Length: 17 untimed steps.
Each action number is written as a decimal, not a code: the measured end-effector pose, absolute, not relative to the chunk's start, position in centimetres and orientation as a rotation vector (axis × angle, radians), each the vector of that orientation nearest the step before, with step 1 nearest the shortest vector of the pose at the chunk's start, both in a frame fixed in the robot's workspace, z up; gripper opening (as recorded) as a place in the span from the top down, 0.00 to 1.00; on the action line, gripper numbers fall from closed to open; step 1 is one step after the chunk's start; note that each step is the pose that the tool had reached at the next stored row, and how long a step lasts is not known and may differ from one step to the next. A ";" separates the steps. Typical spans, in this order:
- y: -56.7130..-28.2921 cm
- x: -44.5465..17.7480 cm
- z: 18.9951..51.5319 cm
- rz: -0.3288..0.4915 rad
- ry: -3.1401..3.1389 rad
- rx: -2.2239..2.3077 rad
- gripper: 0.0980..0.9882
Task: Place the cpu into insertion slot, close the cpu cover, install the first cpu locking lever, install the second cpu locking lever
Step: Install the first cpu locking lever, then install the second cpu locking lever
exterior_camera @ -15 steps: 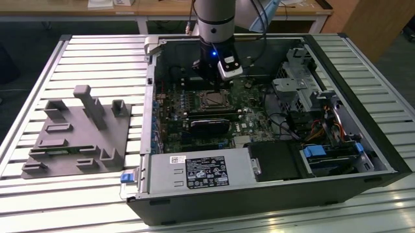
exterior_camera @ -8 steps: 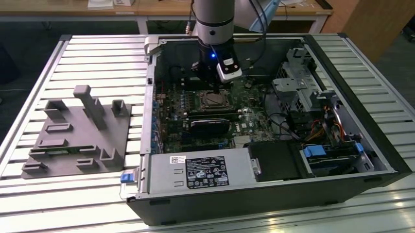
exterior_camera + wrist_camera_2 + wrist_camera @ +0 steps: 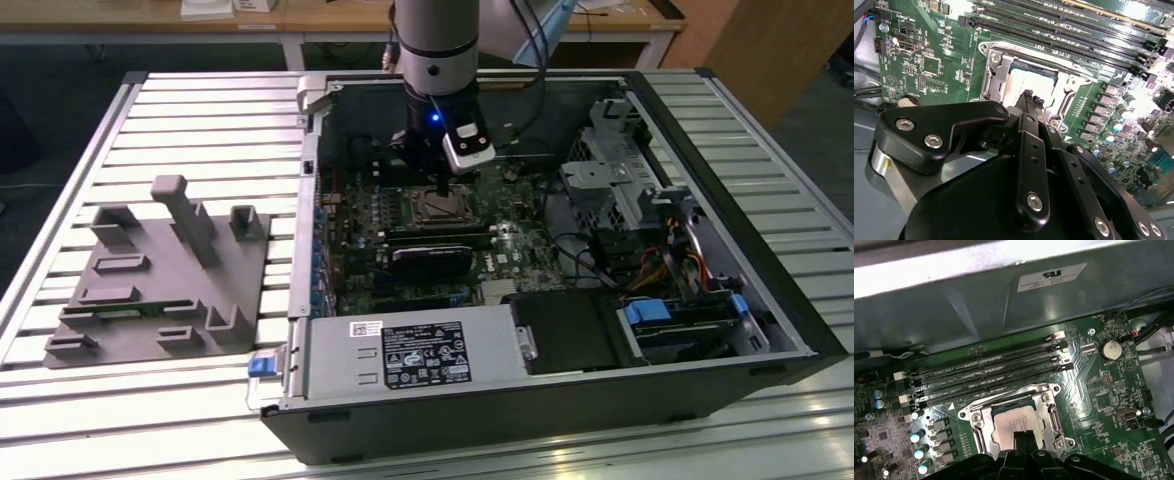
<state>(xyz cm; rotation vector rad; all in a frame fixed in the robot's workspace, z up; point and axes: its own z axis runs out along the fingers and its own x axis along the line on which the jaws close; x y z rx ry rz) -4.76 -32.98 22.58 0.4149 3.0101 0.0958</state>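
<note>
My gripper (image 3: 1030, 97) hangs right over the slot (image 3: 1051, 412), fingertips (image 3: 1024, 437) pressed together, holding nothing, tips just above the chip (image 3: 1016, 422). The chip sits flat inside the slot, silvery top showing in both wrist views. Metal cover (image 3: 996, 75) lies down around the chip, framing it. Whether the levers are latched, I cannot tell. Just past the slot run the long black memory slots (image 3: 989, 375). Round coin battery (image 3: 1110, 348) sits farther off on the green board (image 3: 939, 50). In the exterior view my arm (image 3: 438, 50) reaches down into the open case (image 3: 534, 400); grey fixture plate (image 3: 160, 280) lies well apart from the slot, outside the case.
</note>
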 end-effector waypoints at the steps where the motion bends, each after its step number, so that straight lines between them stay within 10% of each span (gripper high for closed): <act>1: -33.0 -4.8 22.7 0.096 3.010 0.415 0.99; 17: -33.0 -4.8 23.8 0.096 3.010 0.415 0.99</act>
